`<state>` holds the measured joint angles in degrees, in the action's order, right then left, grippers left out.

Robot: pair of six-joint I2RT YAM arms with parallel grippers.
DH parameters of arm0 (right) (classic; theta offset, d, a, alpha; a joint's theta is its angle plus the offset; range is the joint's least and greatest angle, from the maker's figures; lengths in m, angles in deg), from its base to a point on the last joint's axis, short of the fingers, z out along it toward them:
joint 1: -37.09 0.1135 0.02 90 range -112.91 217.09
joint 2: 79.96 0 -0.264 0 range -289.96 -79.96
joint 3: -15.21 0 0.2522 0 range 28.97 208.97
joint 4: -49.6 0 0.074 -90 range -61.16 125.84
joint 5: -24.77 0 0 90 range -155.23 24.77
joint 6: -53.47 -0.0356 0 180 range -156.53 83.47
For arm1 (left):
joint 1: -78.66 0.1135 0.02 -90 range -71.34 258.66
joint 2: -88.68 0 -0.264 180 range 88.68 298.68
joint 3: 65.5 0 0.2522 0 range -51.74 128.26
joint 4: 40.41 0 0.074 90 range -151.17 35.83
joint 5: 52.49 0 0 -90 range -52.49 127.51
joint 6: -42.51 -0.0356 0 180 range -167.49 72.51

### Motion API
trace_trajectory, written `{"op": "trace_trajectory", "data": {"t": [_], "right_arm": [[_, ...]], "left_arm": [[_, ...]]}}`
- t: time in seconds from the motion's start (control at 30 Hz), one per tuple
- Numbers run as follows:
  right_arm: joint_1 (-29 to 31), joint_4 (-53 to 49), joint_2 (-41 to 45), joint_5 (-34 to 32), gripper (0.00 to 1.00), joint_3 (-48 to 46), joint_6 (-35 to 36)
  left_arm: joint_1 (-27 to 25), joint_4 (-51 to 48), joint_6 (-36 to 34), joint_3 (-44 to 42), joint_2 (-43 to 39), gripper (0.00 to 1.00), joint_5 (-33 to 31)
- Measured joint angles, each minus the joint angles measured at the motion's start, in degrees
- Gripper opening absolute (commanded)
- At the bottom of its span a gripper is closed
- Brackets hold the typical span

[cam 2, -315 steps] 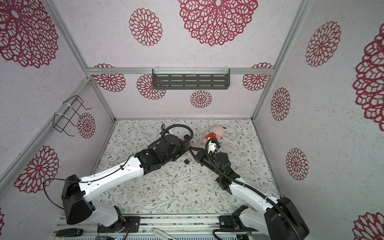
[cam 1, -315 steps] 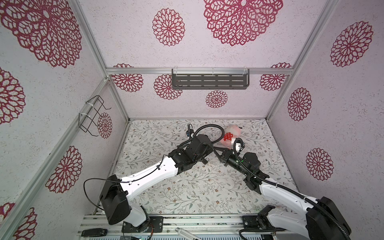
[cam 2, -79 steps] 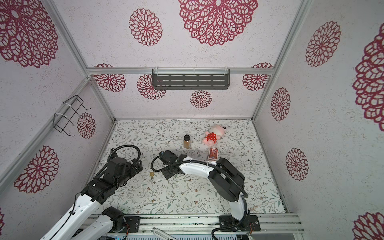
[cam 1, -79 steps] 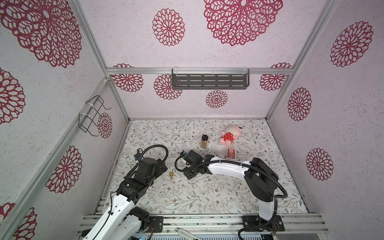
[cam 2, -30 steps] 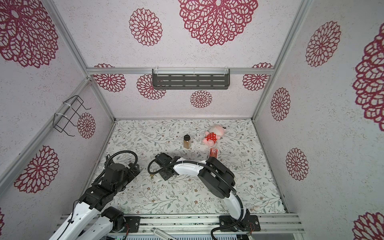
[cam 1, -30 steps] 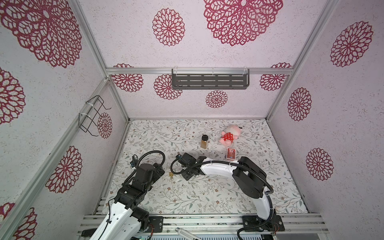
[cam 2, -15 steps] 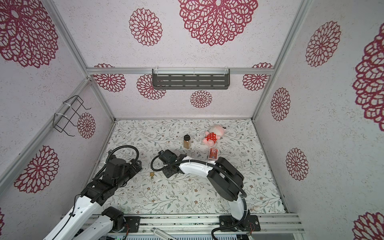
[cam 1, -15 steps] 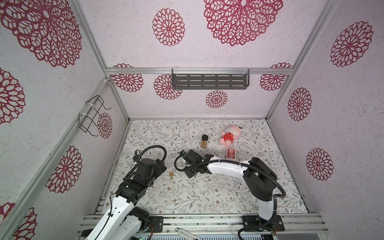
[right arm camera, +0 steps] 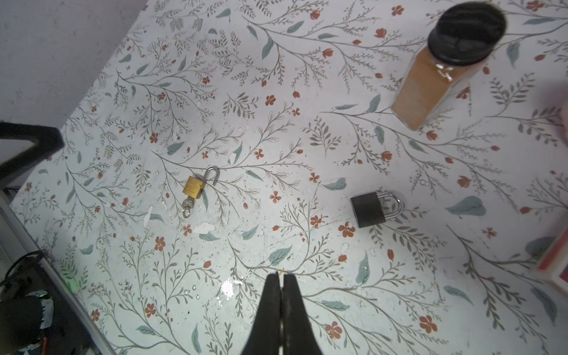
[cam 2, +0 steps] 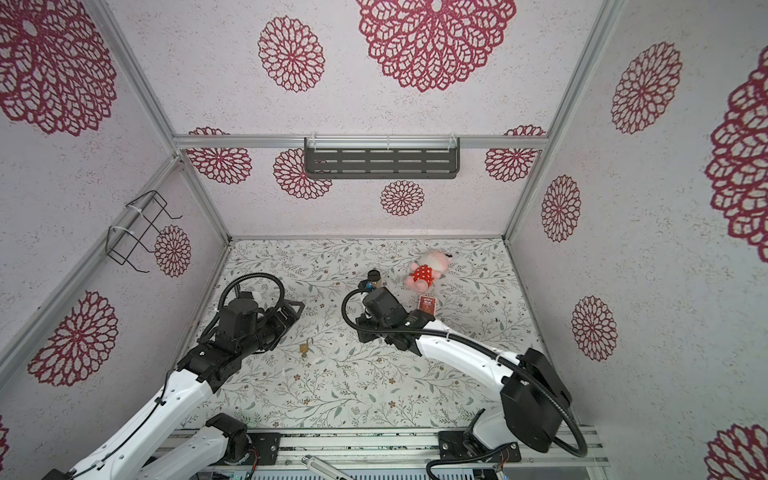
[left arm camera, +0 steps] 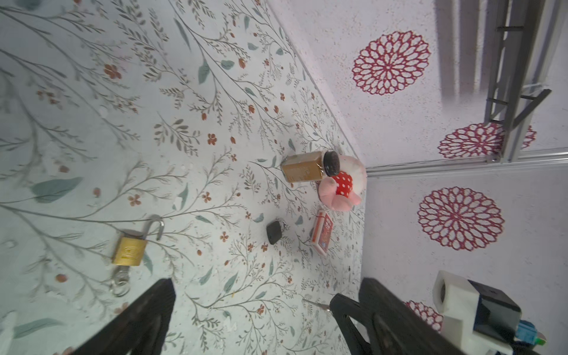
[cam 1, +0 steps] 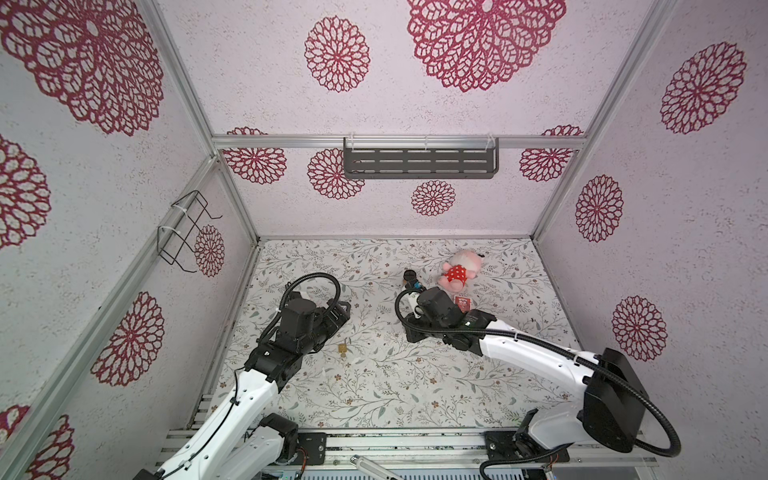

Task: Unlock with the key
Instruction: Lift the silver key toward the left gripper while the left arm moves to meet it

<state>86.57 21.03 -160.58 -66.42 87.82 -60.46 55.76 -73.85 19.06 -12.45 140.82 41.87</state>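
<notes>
Brass padlock (right arm camera: 193,187) is gripped by neither of your arms: right jaws shut on a thin key, left jaws wide open, empty. It lies on the table (right arm camera: 307,246) between them, shackle sprung, key (right arm camera: 187,205) inserted. Unlocking it looks done; the black padlock, still locked, is next.

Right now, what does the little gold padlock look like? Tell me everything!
The small brass-coloured padlock lies flat on the flowery white table. Its square body looks like shiny metal with a stamped mark. The silver shackle is swung open, one end free. A silver key with a small ring sticks out of its bottom. Nothing else touches it.
</notes>
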Motion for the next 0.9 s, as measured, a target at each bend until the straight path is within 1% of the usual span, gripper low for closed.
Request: {"op": "trace_trajectory", "data": {"t": [0.13,0.27,0.37,0.47,0.63,0.77,0.9], "right_arm": [[-0.7,-0.1,3.8,-0.1,0.00,-1.7,-1.2],[-1.1,-0.3,6.0,-0.1,0.00,-2.5,-1.7],[-1.5,-0.8,7.0,0.0,0.00,-2.5,-2.7],[-2.8,-1.5,8.3,0.6,0.00,-2.5,-4.8],[-5.7,-1.9,11.3,3.6,0.00,-2.4,-7.7],[-7.4,-3.4,11.9,6.4,0.00,-1.3,-9.2],[-8.8,-5.0,11.9,9.1,0.00,0.2,-10.3]], "left_arm": [[-4.5,4.8,1.1,2.3,5.2,0.97,0.8],[-8.9,11.9,3.0,3.7,10.4,0.97,1.4],[-12.1,17.6,2.6,3.7,14.2,1.00,0.7],[-15.5,22.3,-2.0,3.7,17.0,0.98,0.0],[-21.4,33.2,-15.1,2.2,18.8,0.96,-0.7],[-23.4,40.5,-23.3,0.7,20.4,0.87,1.0],[-23.9,47.7,-30.1,-1.4,22.5,0.84,1.4]]}}
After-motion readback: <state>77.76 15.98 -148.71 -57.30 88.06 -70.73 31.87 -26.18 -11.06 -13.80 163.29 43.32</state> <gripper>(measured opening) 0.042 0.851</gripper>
